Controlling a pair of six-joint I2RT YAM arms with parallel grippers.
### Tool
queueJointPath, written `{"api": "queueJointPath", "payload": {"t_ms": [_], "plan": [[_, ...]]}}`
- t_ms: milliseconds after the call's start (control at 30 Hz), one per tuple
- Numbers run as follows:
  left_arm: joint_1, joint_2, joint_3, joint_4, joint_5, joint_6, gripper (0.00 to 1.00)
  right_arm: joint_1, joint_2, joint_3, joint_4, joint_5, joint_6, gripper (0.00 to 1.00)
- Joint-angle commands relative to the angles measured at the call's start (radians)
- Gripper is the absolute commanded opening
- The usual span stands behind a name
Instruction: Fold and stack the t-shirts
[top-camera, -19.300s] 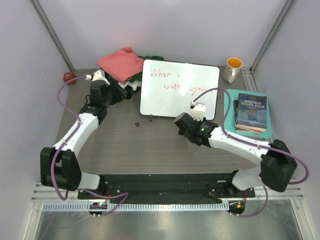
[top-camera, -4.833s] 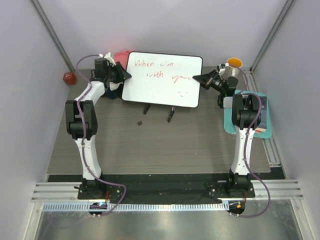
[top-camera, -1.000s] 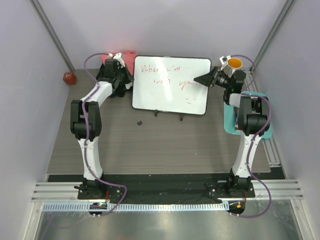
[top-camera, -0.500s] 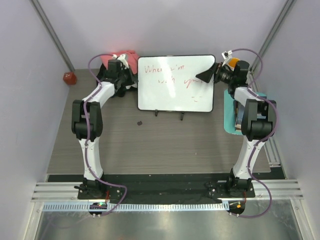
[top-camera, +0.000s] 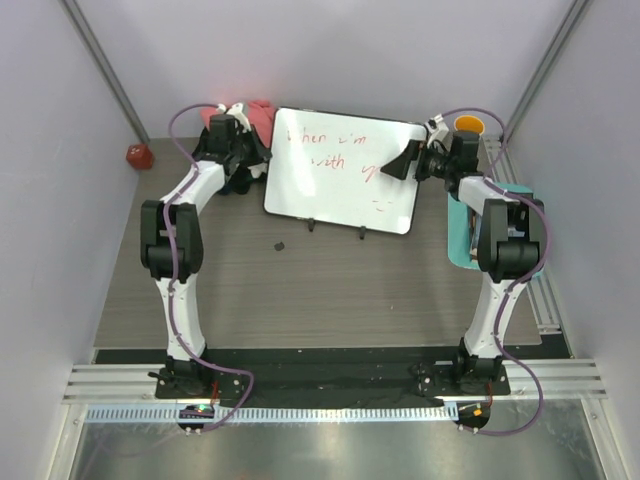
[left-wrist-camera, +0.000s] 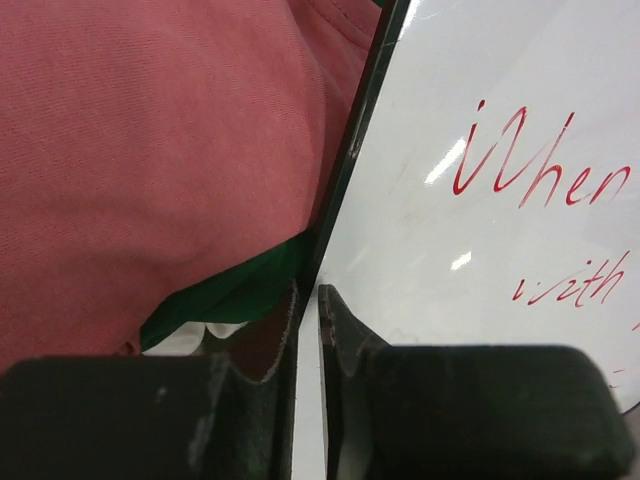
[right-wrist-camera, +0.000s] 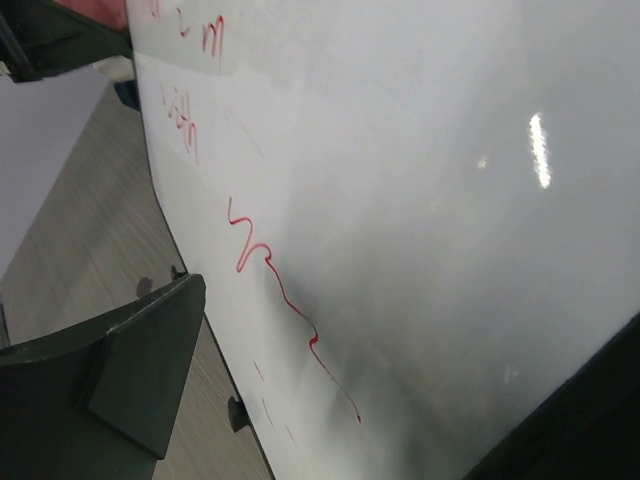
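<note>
The t-shirts lie piled at the back left behind the white board (top-camera: 340, 170), with the salmon-pink one (top-camera: 258, 112) on top. The left wrist view shows that pink shirt (left-wrist-camera: 150, 150) over a dark green one (left-wrist-camera: 235, 295) and a bit of white cloth (left-wrist-camera: 185, 342). My left gripper (top-camera: 262, 150) is shut on the board's left edge (left-wrist-camera: 345, 170); its jaws stand a thin slit apart around it (left-wrist-camera: 308, 297). My right gripper (top-camera: 402, 162) stands open at the board's upper right edge. One finger (right-wrist-camera: 140, 350) is in front of the board's face (right-wrist-camera: 400, 200).
A mug with an orange inside (top-camera: 468, 125) stands at the back right. A teal tray (top-camera: 460, 225) sits behind my right arm. A red object (top-camera: 138, 155) lies at the far left, and a small dark bit (top-camera: 279, 246) on the table. The board's two feet (top-camera: 313, 225) touch the table.
The board has slid left and tilted over the last half second. My right gripper moved left with it. My left gripper stays at the board's left edge.
</note>
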Motion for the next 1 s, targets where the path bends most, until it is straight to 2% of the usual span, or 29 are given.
{"api": "queueJointPath", "payload": {"t_ms": [0, 400, 700, 867, 967], "plan": [[-0.046, -0.055, 0.031, 0.024, 0.118, -0.053, 0.14, 0.136, -0.029, 0.133, -0.322, 0.083, -0.223, 1.0], [-0.043, -0.06, 0.012, 0.042, 0.124, -0.061, 0.17, 0.127, -0.035, 0.185, -0.531, 0.331, -0.272, 0.99], [-0.034, -0.054, 0.008, 0.044, 0.135, -0.061, 0.17, 0.112, -0.133, 0.156, -0.541, 0.527, -0.26, 1.0], [-0.032, -0.054, 0.006, 0.047, 0.137, -0.064, 0.17, 0.083, -0.144, 0.211, -0.609, 0.63, -0.254, 1.0], [-0.032, -0.051, 0.005, 0.058, 0.138, -0.07, 0.17, 0.079, -0.109, 0.251, -0.633, 0.61, -0.245, 1.0]]}}
